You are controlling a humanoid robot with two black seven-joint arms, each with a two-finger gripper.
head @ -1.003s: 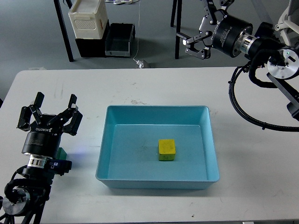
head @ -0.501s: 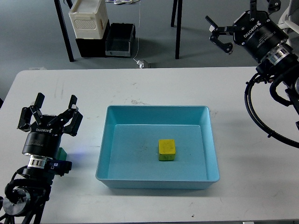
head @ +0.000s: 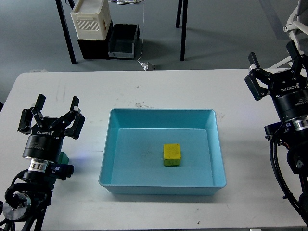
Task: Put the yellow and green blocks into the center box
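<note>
The yellow block (head: 172, 153) lies inside the light-blue center box (head: 159, 115), a little right of its middle. A small dark green piece, the green block (head: 63, 158), shows on the table beside my left arm's wrist, mostly hidden by it. My left gripper (head: 57, 103) is open and empty, left of the box over the table. My right gripper (head: 272, 57) is open and empty at the table's right side, well clear of the box.
A white slatted crate (head: 90, 18) and a black bin (head: 123, 41) stand on the floor beyond the table's far edge. Black table legs (head: 183, 29) stand behind. The white table (head: 159, 89) lies around the box.
My right arm has swung from high beyond the table's far edge down to the right side, gripper open throughout. The left arm and both blocks have not moved.
</note>
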